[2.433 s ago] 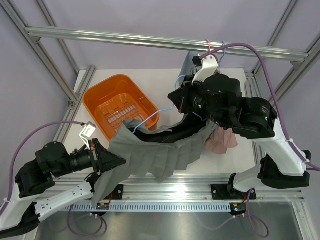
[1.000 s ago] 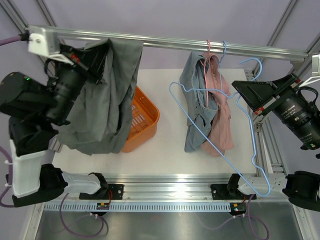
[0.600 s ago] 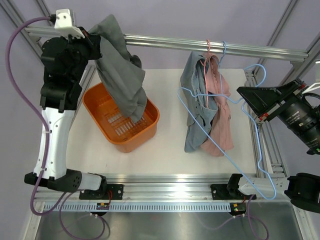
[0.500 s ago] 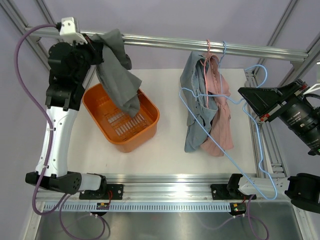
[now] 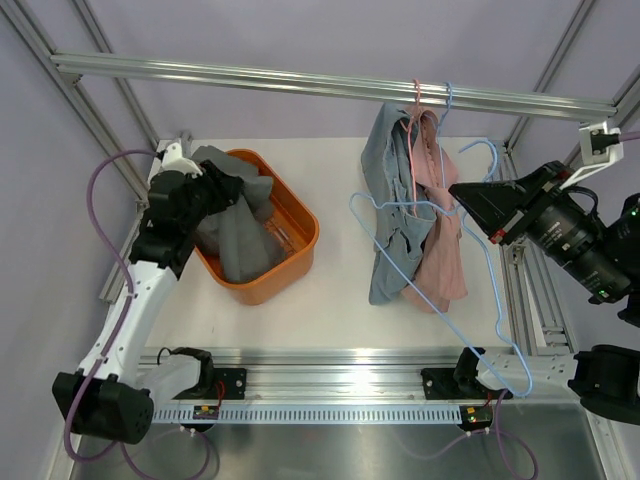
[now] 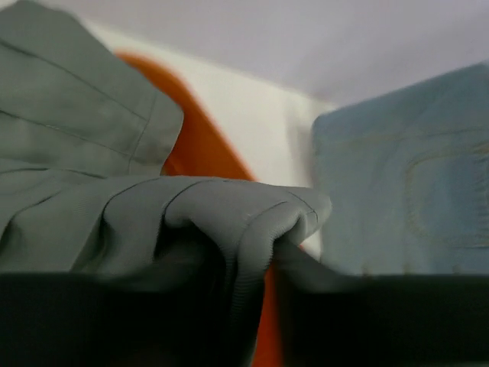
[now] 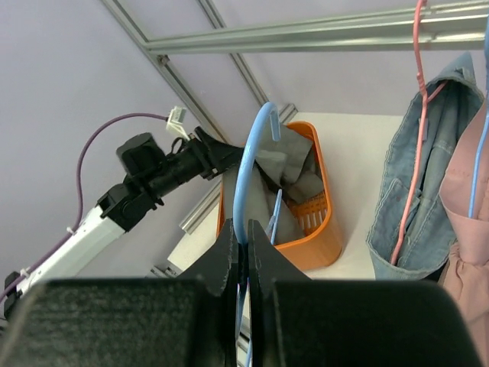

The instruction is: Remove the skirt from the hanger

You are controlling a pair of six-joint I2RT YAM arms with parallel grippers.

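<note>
— Skirt, where?

— Grey skirt (image 5: 238,238) is off the hanger, bunched in the orange basket (image 5: 303,218) at 9 o'clock on the table. Part of it is draped over the basket's far-left rim.

— Left arm?

— Left gripper (image 5: 210,195) is at that rim. In the wrist view, a thick fold of skirt is between its fingers (image 6: 114,321), jaws opening to let go of the cloth.

— Right arm?

— Out at 3 o'clock, raised. Right gripper (image 5: 462,200) is pressed together on the blue hanger (image 7: 240,172), just below its hook. The hanger is bare wire, slanting down toward 5 o'clock.

— On the rail?

— A denim garment (image 5: 385,200) and a pink garment (image 5: 442,262) hang side by side at 1 o'clock from the rail (image 5: 300,82), touching each other, well apart from the basket.
</note>
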